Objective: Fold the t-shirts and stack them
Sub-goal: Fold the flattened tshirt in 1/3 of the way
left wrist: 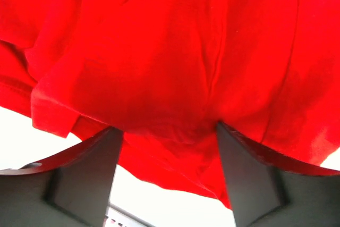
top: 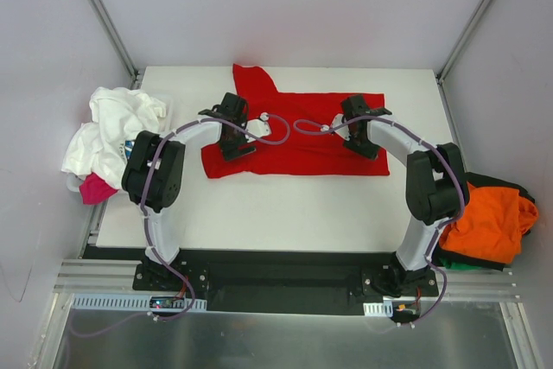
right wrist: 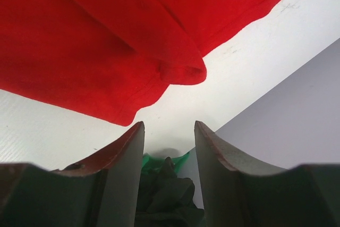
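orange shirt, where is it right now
In the top view the orange shirt lies bunched past the table's right edge, beside the right arm, over some green cloth.

A white table (top: 285, 213) filled the centre of the top view, boxed in by pale grey walls (top: 43, 41). Metal struts (top: 102, 15) slanted away toward eleven and one o'clock. At six o'clock lay a black plate (top: 285, 278), and an aluminium rail (top: 91, 281) toward seven.

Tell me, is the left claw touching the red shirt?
Touching. The left wrist view shows the red t-shirt right under both fingertips of the left claw.
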You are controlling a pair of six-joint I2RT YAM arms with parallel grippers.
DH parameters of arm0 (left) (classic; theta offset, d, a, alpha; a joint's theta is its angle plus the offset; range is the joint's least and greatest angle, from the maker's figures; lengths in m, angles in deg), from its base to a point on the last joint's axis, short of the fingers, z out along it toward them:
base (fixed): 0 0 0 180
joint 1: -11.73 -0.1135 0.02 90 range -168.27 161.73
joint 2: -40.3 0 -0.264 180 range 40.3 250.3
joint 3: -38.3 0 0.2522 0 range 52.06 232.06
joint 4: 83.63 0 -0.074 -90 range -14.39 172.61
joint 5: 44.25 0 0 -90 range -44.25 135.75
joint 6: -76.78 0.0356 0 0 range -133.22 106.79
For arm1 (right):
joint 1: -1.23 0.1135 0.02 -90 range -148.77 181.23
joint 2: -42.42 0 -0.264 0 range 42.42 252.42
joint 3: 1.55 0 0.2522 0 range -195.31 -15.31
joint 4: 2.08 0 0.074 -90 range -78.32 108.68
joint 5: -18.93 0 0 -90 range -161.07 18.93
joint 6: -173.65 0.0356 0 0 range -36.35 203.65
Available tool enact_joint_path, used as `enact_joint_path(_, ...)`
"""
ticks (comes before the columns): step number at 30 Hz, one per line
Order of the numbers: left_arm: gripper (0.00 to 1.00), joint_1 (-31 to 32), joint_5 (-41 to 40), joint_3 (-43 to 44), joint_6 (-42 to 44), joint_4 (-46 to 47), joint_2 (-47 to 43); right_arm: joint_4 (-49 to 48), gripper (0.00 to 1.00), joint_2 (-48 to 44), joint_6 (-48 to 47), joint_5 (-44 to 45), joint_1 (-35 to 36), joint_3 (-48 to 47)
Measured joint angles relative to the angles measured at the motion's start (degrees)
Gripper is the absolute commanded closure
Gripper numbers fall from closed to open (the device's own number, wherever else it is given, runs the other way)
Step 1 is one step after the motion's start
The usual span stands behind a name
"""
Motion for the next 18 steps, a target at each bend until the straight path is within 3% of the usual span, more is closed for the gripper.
enact_joint_path(3,0.42,-0.2,0.0,0.9,0.2,0.0,0.9,-0.1,0.55,0.0,0.0,0.0,0.0,0.3)
enact_joint_path(14,0.41,-0.2,0.8,2.4,0.2,0.0,1.4,-0.5,0.56,0.0,0.0,-0.3,0.0,1.2)
enact_joint_path(16,0.44,-0.2,1.1,2.4,0.2,0.0,1.4,-0.5,0.57,0.0,0.0,-0.4,0.0,1.2)
enact_joint_path(18,0.53,-0.2,1.6,2.5,0.2,0.0,1.4,-0.5,0.57,0.0,0.0,-0.4,0.0,1.2)
